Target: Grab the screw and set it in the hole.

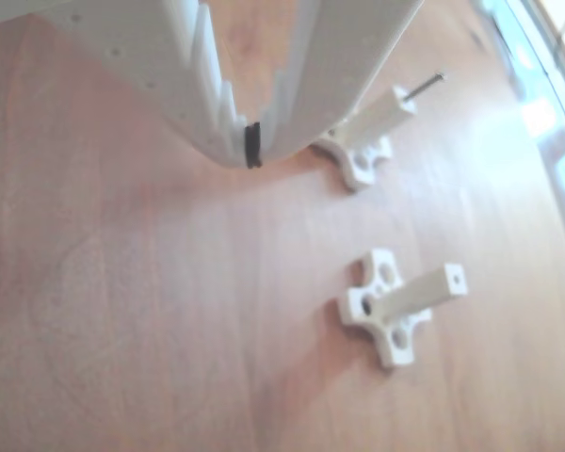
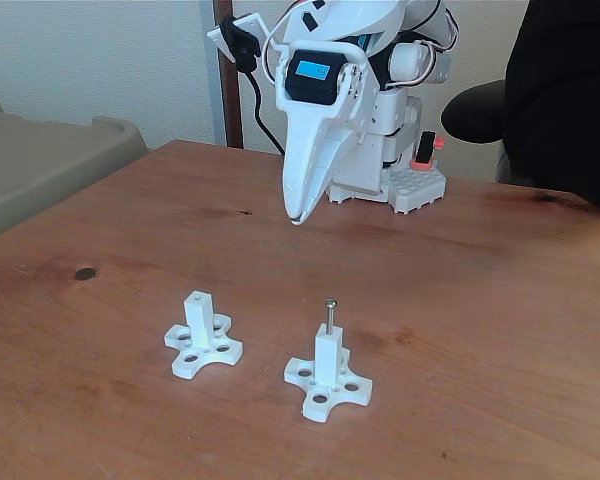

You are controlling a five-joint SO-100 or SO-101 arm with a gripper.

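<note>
Two white posts stand below your hand; screw upright in one post's hole, so the hand hangs empty, fingers together.

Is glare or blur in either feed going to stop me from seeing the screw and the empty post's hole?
Other view: soft and washed out, with strong glare along the right edge; the screw is thin but readable, and the hole shows as a dark dot. Fixed view: sharp and evenly lit; screw stands clear in its post, the gripper is shut above the table.
</note>
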